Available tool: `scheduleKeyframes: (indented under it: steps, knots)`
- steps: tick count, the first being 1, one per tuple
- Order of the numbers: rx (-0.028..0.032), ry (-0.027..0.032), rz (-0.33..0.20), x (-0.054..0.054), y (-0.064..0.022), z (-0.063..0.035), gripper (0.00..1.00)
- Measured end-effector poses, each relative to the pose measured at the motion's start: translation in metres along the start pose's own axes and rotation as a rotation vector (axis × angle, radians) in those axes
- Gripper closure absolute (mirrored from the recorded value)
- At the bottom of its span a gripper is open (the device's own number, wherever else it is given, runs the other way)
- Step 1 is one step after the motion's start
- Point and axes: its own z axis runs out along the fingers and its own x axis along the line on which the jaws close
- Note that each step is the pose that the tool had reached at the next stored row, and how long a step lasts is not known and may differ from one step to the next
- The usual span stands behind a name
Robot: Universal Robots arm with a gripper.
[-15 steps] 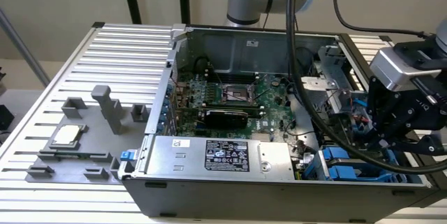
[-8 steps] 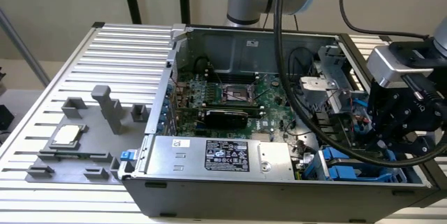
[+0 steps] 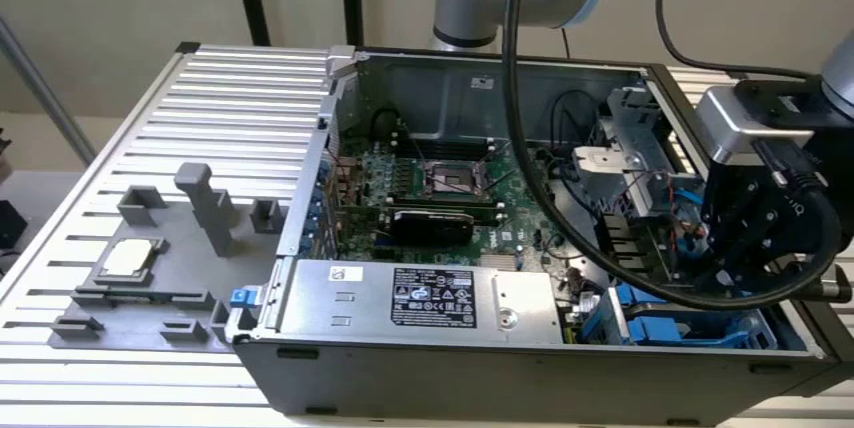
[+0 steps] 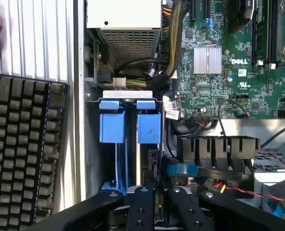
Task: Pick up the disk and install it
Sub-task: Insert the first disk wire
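Tool (image 4: 154, 207) low over blue-railed disk (image 4: 129, 127), inside open computer case (image 3: 441, 373)

The exterior view looks down obliquely over the open computer case (image 3: 534, 248); the wrist view peers closely into its blue drive bays (image 4: 128, 122).

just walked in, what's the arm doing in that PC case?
The gripper hangs inside the open computer case, over the drive bay at the exterior view's right. The disk with its blue carrier rails stands on edge in that bay, directly under the fingers. A keyboard lies beside the case.
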Motion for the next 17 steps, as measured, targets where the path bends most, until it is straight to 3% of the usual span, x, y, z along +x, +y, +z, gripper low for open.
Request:
scheduleKeyframes:
  steps: [6, 10, 17]
  knots:
    - [0.0028, 0.0074, 0.004, -0.0015, 0.0007, 0.0001, 1.0]
    - [0.0106, 0.0142, 0.004, -0.0023, 0.0007, 0.0012, 1.0]
    - [0.0218, 0.0195, 0.004, -0.0037, 0.0007, 0.0034, 1.0]
